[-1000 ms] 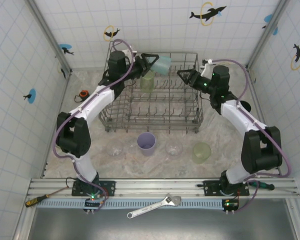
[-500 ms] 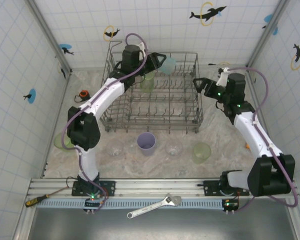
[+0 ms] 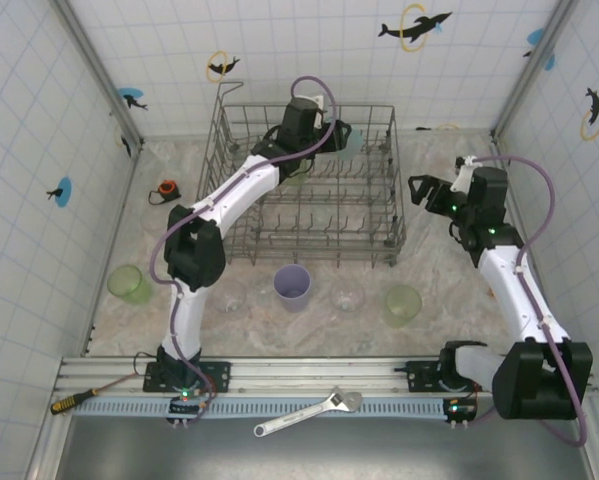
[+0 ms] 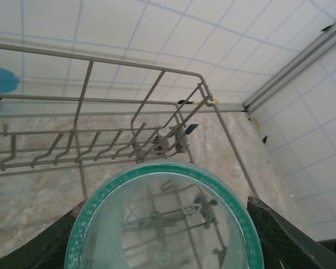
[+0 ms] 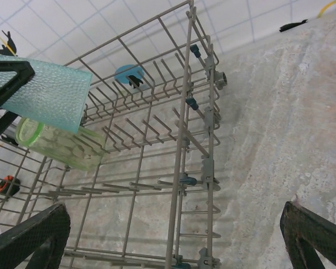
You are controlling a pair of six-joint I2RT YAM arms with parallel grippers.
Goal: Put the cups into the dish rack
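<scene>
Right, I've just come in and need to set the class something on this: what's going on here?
The left gripper holds a teal cup above the far right part of the dish rack, fingers closed on it. A green cup already lies in the rack. The right gripper hangs open and empty beside the rack's right side. A purple cup, two clear cups and a pale green cup wait on the table in front.

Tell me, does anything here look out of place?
Tools among the dishware: a wrench and a screwdriver lie on the front rail, and an orange tape measure sits left of the dish rack.
</scene>
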